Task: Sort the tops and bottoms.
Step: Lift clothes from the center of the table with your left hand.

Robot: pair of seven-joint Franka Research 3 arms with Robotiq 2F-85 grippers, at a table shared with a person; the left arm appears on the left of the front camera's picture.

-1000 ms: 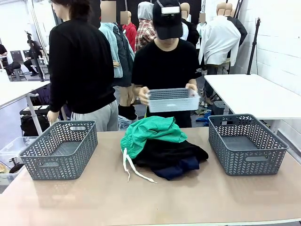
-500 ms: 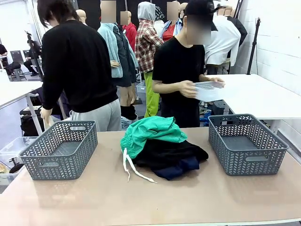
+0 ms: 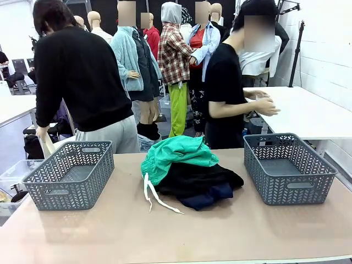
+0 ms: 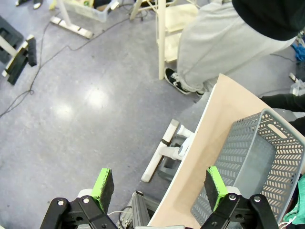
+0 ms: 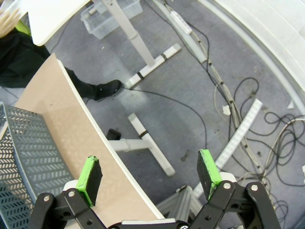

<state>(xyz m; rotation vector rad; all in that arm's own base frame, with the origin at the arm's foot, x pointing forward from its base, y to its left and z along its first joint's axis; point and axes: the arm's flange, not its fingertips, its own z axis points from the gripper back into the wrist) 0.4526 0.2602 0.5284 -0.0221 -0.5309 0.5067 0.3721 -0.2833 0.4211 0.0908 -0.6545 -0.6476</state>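
Observation:
A pile of clothes lies mid-table in the front view. The teal-green bottoms (image 3: 177, 154) lie on top, their white drawstring cord (image 3: 152, 196) trailing toward the near edge. Under them lies a black garment (image 3: 199, 179) with a dark navy piece (image 3: 212, 195) at the front; whether these are tops I cannot tell. My left gripper (image 4: 159, 187) hangs open over the floor beside the table's left end. Past the table's right end, my right gripper (image 5: 149, 175) is open over the floor, holding nothing.
Two empty grey baskets flank the pile: the left basket (image 3: 70, 175) (image 4: 248, 162) and the right basket (image 3: 287, 166) (image 5: 24, 157). Two people in black tops stand at the far side, one (image 3: 82, 82) bent left, one (image 3: 231, 93) turned toward a white side table (image 3: 300, 110).
The person behind the pile has turned away to the right; the pale basket they held no longer shows. The other person has bent further left. The clothes and grey baskets are unmoved.

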